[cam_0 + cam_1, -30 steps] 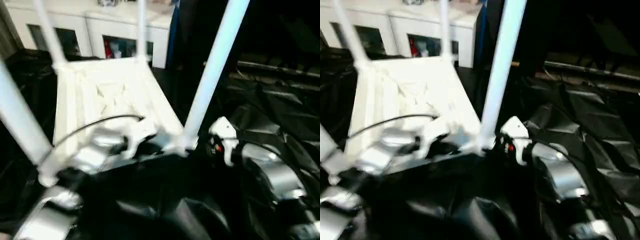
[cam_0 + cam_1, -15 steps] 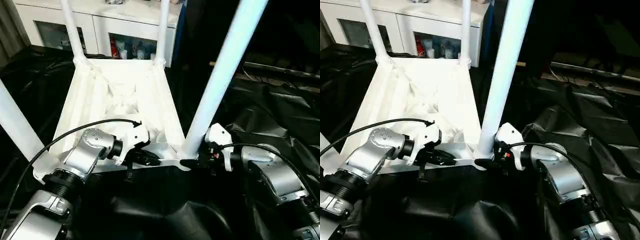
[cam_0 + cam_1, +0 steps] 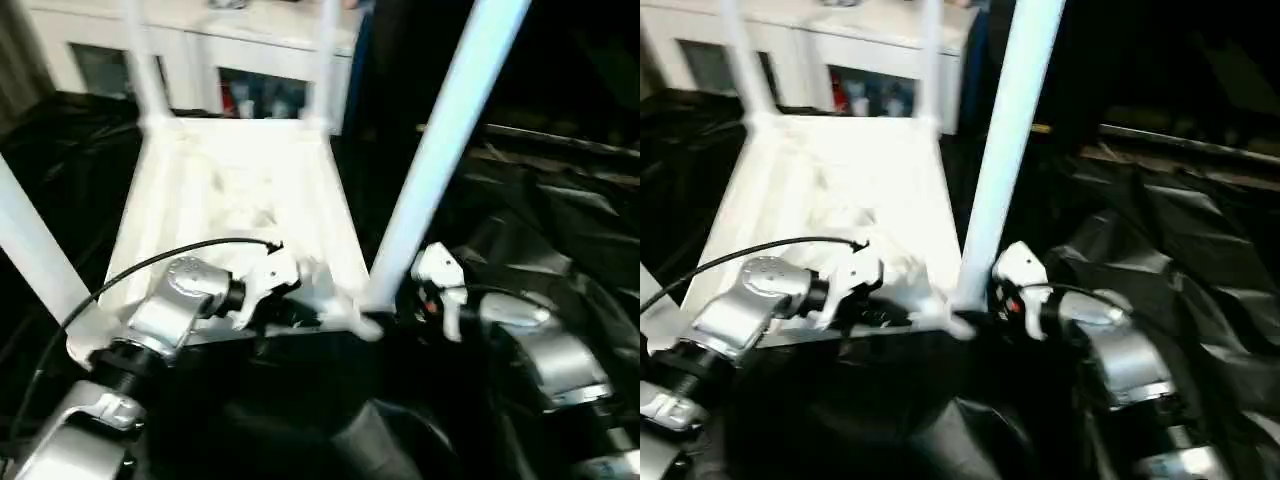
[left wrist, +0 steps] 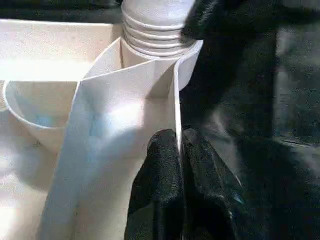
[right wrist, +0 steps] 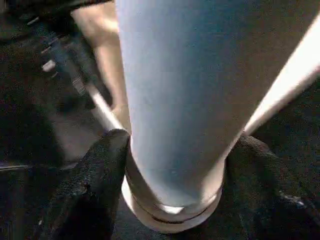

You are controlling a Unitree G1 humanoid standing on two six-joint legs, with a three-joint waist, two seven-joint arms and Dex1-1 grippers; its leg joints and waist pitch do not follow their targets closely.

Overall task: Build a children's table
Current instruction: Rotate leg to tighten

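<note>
The white tabletop [image 3: 230, 190] lies upside down, ribbed underside up, with its four white legs standing in the corner sockets. My left gripper [image 4: 179, 137] is shut on the thin near rim [image 3: 300, 320] of the tabletop, close to the near-right socket [image 4: 155, 35]. My right gripper [image 5: 175, 150] is shut on the base of the near-right leg [image 3: 440, 150], one black finger [image 5: 102, 175] on each side just above the socket. The near-left leg [image 3: 30, 250] rises beside my left forearm. Both far legs [image 3: 145, 65] stand at the back corners.
Black plastic sheeting [image 3: 560, 230] covers the ground all round the tabletop, in folds on the right. A white glass-door cabinet [image 3: 250, 60] stands right behind the far legs. A black cable [image 3: 150, 265] arcs over my left wrist.
The camera has shifted a little. Both grippers keep their holds on the rim and on the near-right leg, and the table has shifted a little with them.
</note>
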